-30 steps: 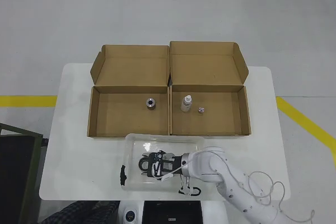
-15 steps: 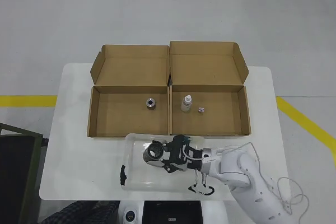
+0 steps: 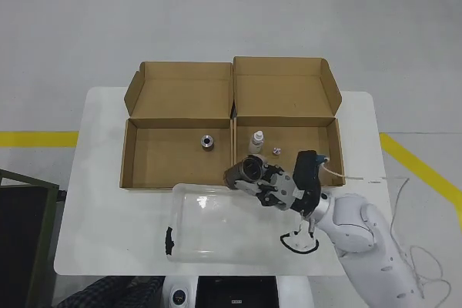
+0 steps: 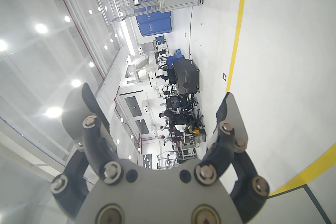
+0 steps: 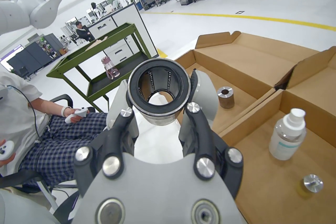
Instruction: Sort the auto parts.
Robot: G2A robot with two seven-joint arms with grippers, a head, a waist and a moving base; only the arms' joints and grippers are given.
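The left jaws are hanging released, grasping nothing. A metal bushing (image 3: 206,141) is sitting in the left box (image 3: 150,165). The right jaws are clenching a bearing (image 3: 246,169) near the divide between the boxes, close to their front walls. Carrying it rightward, clearing the rim and lowering before releasing is looking wisest. The right box (image 3: 319,165) is holding a bottle (image 3: 256,142) and a knob (image 3: 276,151). The white table (image 3: 100,154) is standing on a pale, yellow-lined factory floor (image 3: 385,46).
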